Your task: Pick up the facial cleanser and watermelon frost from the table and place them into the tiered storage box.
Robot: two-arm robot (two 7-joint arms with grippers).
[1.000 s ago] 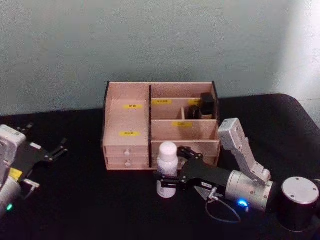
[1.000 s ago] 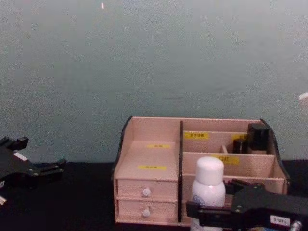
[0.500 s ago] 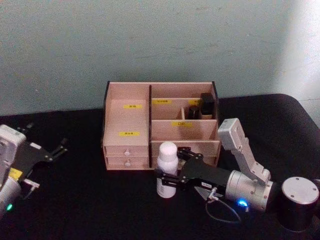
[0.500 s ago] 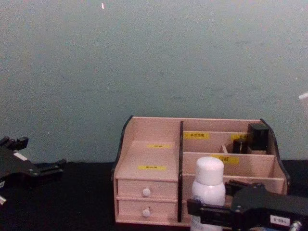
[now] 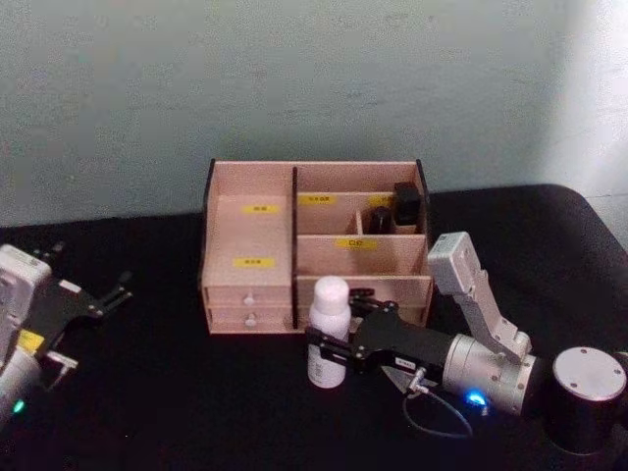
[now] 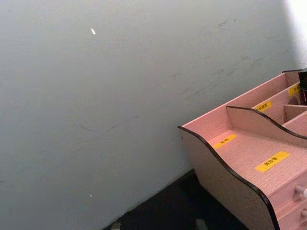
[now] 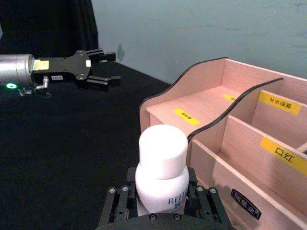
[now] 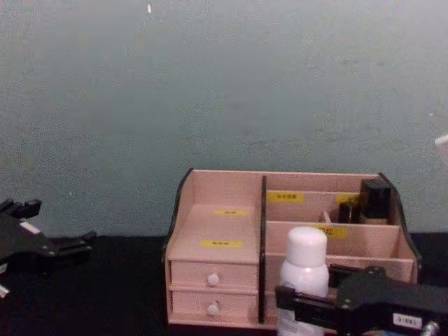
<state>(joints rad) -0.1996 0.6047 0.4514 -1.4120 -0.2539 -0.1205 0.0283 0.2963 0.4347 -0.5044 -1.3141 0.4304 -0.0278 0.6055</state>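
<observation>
The right gripper clasps the facial cleanser bottle just near of the tiered storage box; next, lift it into a compartment. The left gripper sits parked far left, fingers spread.

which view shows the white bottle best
Right wrist view: the white bottle is close, cap and label plain, right gripper shut on its body. Head view shows it upright; chest view, its cap and shoulders. Left gripper sits open at the left.
</observation>
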